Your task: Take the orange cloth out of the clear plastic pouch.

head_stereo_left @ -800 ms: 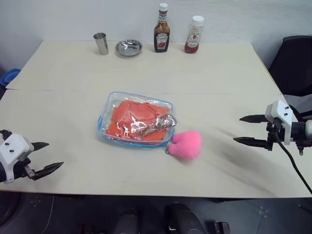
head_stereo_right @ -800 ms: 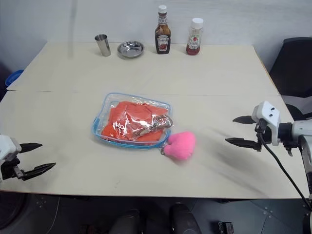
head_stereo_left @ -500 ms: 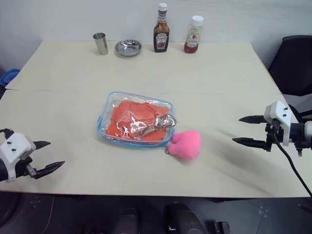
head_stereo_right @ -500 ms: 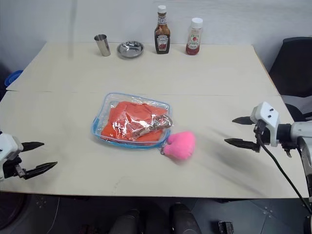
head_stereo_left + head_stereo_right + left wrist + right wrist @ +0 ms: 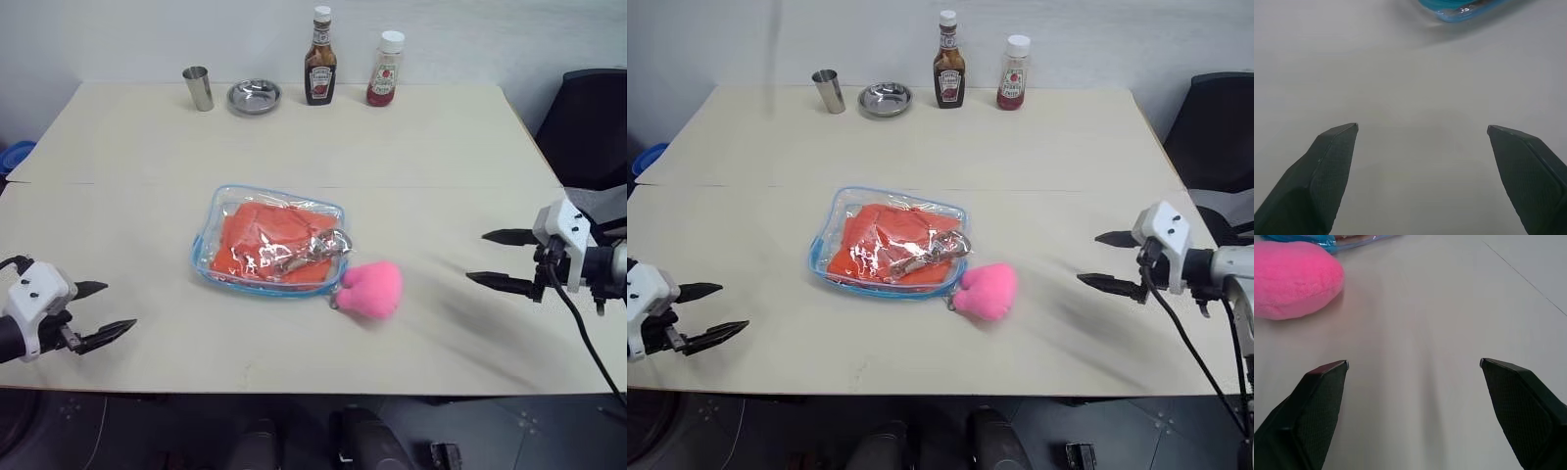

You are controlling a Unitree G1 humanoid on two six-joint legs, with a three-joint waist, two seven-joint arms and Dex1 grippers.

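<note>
The clear plastic pouch (image 5: 269, 240) with light blue trim lies flat in the middle of the table. Inside it the orange cloth (image 5: 253, 243) sits folded and wrinkled. A pink fluffy pom-pom (image 5: 371, 289) rests on the table at the pouch's near right corner, by the zipper. My left gripper (image 5: 100, 311) hovers open over the table's near left edge, well to the left of the pouch. My right gripper (image 5: 497, 258) hovers open at the right side, pointing towards the pom-pom, with bare table between them. Both grippers are empty.
Along the table's far edge stand a metal cup (image 5: 198, 88), a small metal bowl (image 5: 254, 96), a brown sauce bottle (image 5: 318, 57) and a red sauce bottle (image 5: 384, 70). A dark chair (image 5: 593, 127) stands beyond the right edge. A seam (image 5: 441, 188) crosses the tabletop.
My left gripper has moved a little forward and inward over the near edge. The right gripper has stayed about where it was. Pouch and pom-pom have not moved.
</note>
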